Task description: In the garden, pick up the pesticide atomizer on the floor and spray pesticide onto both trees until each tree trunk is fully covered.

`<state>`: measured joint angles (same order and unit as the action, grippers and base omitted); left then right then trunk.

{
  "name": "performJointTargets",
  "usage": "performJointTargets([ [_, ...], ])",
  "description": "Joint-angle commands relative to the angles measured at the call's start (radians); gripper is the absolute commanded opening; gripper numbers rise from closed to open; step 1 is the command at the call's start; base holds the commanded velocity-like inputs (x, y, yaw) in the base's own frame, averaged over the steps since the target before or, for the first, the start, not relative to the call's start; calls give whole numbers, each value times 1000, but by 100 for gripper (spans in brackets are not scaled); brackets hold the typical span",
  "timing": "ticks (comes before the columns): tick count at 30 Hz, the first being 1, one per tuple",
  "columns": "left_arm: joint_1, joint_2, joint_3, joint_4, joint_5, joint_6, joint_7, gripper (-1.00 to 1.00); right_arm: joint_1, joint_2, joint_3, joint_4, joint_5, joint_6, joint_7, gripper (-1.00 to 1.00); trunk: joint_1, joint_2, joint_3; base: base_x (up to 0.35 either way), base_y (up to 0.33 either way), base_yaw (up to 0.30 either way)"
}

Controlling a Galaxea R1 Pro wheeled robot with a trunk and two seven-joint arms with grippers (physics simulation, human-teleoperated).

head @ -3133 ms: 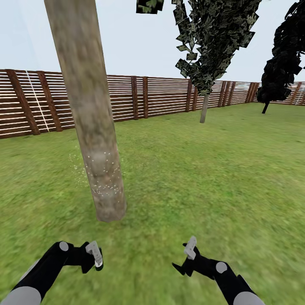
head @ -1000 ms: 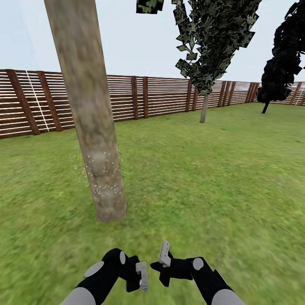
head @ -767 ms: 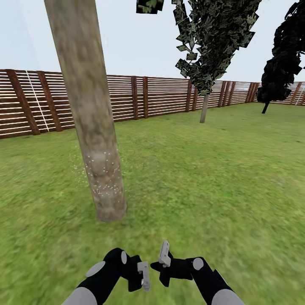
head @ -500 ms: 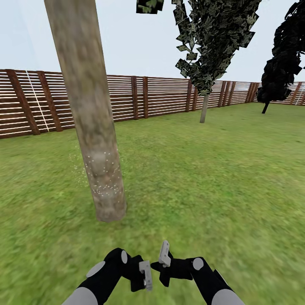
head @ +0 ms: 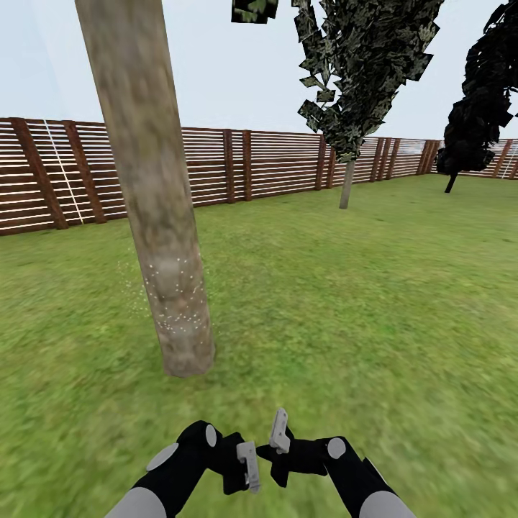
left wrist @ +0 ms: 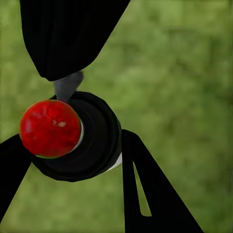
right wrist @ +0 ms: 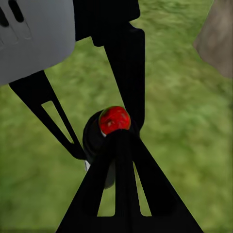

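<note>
The pesticide atomizer is a black round bottle with a red cap. My left gripper is shut on it, one finger on each side. In the head view both grippers sit low in the middle, the left gripper almost touching the right gripper. In the right wrist view my right gripper is shut, its tips against the atomizer just under the red cap. A thick grey-brown tree trunk rises ahead to the left. White pesticide specks dot its lower part.
Green lawn stretches ahead and right. A brown slatted fence rings it. A dark narrow tree stands by the fence, another dark one at far right.
Since 3.1 s ago both arms have swung inward from the sides and met in the middle. In the last second the left gripper edged slightly toward the right one.
</note>
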<state>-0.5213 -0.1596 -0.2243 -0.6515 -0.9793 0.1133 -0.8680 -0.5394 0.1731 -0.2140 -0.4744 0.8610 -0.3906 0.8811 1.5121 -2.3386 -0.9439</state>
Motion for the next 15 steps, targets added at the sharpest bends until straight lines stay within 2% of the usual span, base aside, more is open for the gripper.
performJointTargets([
  [1,0,0,-2,-2,4,10,-5,-100,-1,1,-8,-1,8,-4,5,-100,0,0,-1,0,0,0],
  [7,0,0,-3,0,14,10,-4,-100,-1,1,-8,-1,8,-4,5,-100,0,0,-1,0,0,0],
  [11,-1,13,-1,3,5,12,-3,-100,-1,1,-8,0,7,-4,5,-100,0,0,-1,0,0,0],
  [13,-1,31,1,4,1,18,0,-100,-1,1,-8,0,7,-4,5,-100,0,0,-1,0,0,0],
  [15,0,79,0,4,-1,23,2,-100,-1,1,-8,0,8,-4,5,-100,0,0,-1,0,0,0],
])
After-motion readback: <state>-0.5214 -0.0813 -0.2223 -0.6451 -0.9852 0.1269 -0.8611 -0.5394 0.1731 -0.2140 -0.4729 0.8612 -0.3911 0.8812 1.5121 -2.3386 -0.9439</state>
